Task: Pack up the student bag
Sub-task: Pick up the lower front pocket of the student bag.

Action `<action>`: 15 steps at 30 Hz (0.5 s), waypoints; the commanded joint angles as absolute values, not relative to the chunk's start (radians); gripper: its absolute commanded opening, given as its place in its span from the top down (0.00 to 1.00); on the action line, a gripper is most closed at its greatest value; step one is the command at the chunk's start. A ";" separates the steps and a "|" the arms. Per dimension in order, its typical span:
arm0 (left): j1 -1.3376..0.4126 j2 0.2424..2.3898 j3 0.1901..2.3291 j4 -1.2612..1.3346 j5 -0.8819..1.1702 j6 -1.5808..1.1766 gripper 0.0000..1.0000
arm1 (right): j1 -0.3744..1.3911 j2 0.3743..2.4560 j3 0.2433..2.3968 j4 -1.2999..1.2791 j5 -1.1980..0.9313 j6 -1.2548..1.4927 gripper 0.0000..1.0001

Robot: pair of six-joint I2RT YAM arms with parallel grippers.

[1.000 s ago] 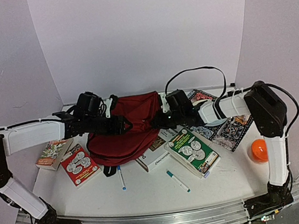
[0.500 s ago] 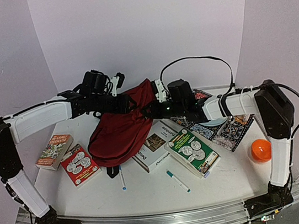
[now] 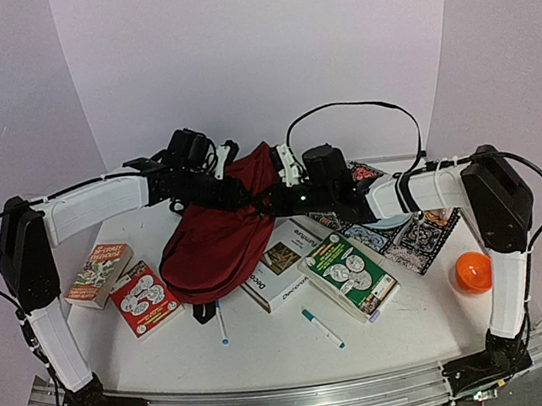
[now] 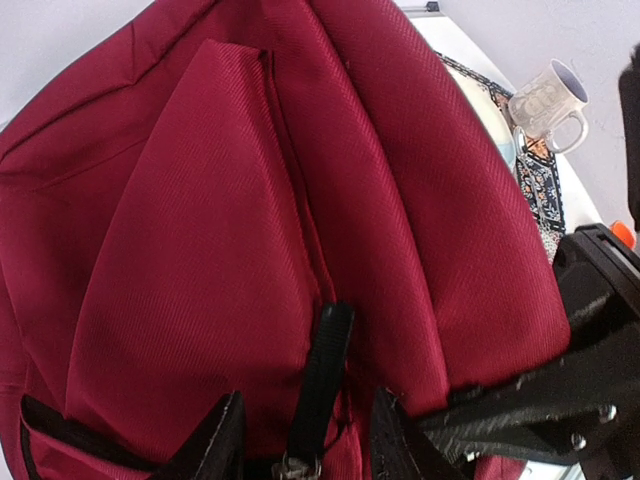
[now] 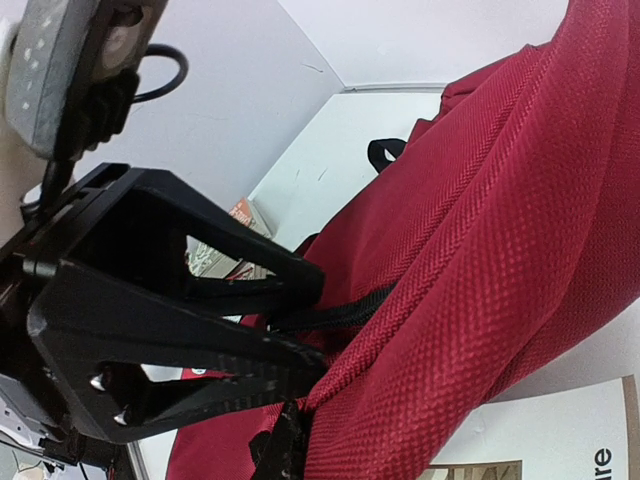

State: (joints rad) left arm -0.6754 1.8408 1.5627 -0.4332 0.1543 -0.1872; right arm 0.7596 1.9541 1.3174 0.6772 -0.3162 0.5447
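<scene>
- Left gripper (image 4: 303, 432) — jaws apart, one finger on each side of a black strap (image 4: 322, 365) at the bag's top. No pinch on it that I can see.
- Right gripper (image 3: 273, 201) — clenched on a fold of red fabric just beside the left gripper, tips nearly facing it.
- Student bag (image 3: 219, 246) hangs below both grippers, top edge lifted, lower end slumped on the table (image 3: 272, 354) toward the arm bases.
- Step, my read: get hold of the bag's top so the mouth can be opened for packing.
- To do it well, centre the strap between the left fingers before closing. Catch the strap only, not the fabric bunched behind it.
- The right side should act as a firm anchor. Draw the left gripper away from it slowly, since a yank could slip the fold.
- Further out: a white book (image 3: 282, 267) lies partly under the bag below the right gripper, with a green book (image 3: 350, 273) beside it. A red book (image 3: 143, 298) lies below the left gripper, and a pen (image 3: 220, 323) nearer the bases. Don't drag the bag over them.
</scene>
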 commanded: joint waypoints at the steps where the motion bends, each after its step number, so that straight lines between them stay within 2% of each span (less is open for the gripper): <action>1: -0.680 1.872 1.647 -0.460 0.152 -0.154 0.59 | 0.783 1.895 1.381 0.765 -0.382 0.509 1.00; 5: -0.680 1.904 1.680 -0.478 0.141 -0.147 0.66 | 0.787 1.891 1.384 0.761 -0.384 0.504 1.00; 9: -0.678 1.910 1.689 -0.492 0.106 -0.152 0.81 | 0.787 1.881 1.377 0.759 -0.376 0.503 1.00; 15: -0.672 1.820 1.660 -0.497 0.015 -0.190 0.94 | 0.788 1.861 1.356 0.754 -0.358 0.505 1.00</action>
State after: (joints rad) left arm -0.6791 1.8996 1.6415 -0.4834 0.1054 -0.1665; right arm 0.7689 1.9541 1.3247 0.6720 -0.3198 0.5213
